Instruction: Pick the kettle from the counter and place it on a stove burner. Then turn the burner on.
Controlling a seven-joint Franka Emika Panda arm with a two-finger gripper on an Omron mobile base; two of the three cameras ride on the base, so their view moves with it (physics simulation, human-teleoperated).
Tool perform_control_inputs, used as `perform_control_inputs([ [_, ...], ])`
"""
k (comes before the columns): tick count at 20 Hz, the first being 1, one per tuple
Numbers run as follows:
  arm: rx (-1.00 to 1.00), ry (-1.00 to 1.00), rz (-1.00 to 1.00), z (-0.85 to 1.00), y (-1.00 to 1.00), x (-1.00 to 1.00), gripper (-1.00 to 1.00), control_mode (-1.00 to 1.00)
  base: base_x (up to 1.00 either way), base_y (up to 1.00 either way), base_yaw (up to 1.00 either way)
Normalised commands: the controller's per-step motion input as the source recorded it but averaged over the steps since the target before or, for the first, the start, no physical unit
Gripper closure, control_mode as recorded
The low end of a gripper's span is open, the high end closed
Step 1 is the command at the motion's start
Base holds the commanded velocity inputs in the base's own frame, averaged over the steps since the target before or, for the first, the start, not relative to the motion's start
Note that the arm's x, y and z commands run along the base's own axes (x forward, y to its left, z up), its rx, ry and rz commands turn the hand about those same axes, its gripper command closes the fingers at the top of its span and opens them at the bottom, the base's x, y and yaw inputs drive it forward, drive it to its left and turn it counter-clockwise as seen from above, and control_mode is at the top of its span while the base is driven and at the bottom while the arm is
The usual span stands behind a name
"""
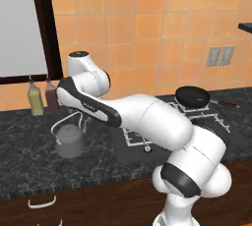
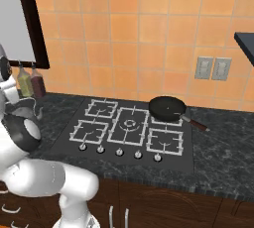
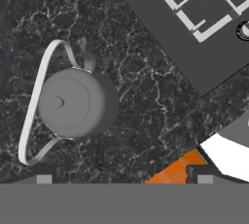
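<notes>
The kettle (image 3: 73, 102) is seen from above on the black counter (image 3: 146, 116), upright, its wire handle standing up over the lid, well apart from the cooktop (image 2: 129, 128). The gripper (image 3: 124, 175) is held above the counter with its fingertips (image 3: 44, 177) spread wide and nothing between them. The large central stove burner (image 2: 130, 123) is bare; a frying pan (image 2: 167, 108) rests on a rear burner.

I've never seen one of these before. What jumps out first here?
A big white robot arm bends over a black counter toward a small grey kettle, its open gripper above it. To the kettle's right lies a black cooktop with a frying pan at its back.
</notes>
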Motion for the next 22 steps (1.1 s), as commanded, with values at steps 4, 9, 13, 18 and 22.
perform_control_inputs([
  [4,-0.10,0.19,-0.11,-0.34,0.31,0.47,-1.00,-1.00,0.00,0.00,0.00],
  [9,-0.04,0.08,-0.06,-0.22,0.38,0.39,-1.00,-1.00,0.00,0.00,0.00],
  [13,-0.04,0.00,-0.01,-0.24,0.39,0.36,-1.00,-1.00,0.00,0.00,0.00],
  [18,-0.01,0.00,0.00,-0.27,0.16,0.22,-1.00,-1.00,0.00,0.00,0.00],
  [22,0.00,0.00,0.00,-0.19,0.03,0.10,-1.00,-1.00,0.00,0.00,0.00],
])
